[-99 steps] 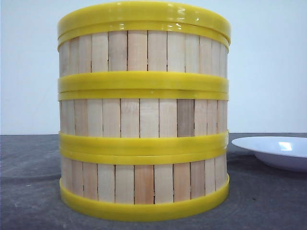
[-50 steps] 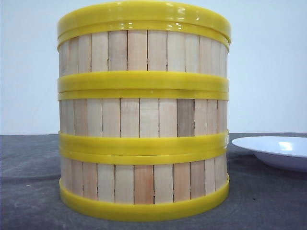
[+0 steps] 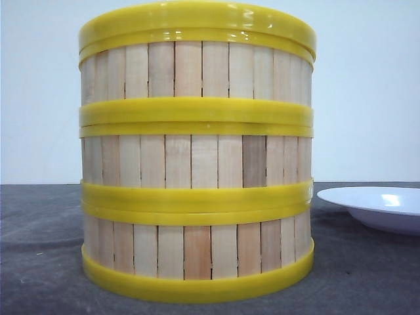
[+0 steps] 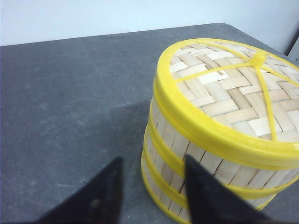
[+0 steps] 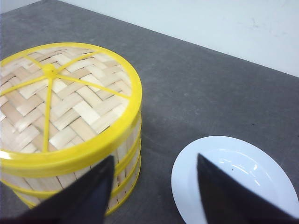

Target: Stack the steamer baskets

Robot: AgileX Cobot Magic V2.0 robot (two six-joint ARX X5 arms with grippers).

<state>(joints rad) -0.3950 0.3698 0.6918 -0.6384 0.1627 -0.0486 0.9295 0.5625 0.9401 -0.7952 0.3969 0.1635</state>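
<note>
the three baskets [image 3: 195, 164] stand in one straight stack on the grey surface [image 3: 39, 262], close before the front camera, so that the stack fills the middle of that view. each basket has a wall of pale upright slats between thick yellow rims, and the rims of neighbours lie flat on each other. on top of the stack sits a woven lid [image 4: 233, 93] with a yellow rim; thin yellow ribs run over its weave from a small yellow hub, as both wrist views show. a white plate [image 3: 377, 207] lies on the surface to the right of the stack, near it but not touching. the left gripper [image 4: 149, 186] hangs above the surface at the side of the stack; its two dark fingers [image 4: 105, 196] are spread apart and hold nothing, one finger over the bare surface and the other in front of the stack wall. whether that finger touches the wall cannot be told. the right gripper [image 5: 152, 186] is on the other side, also with fingers wide apart and empty, one finger before the stack and the other before the plate.
</note>
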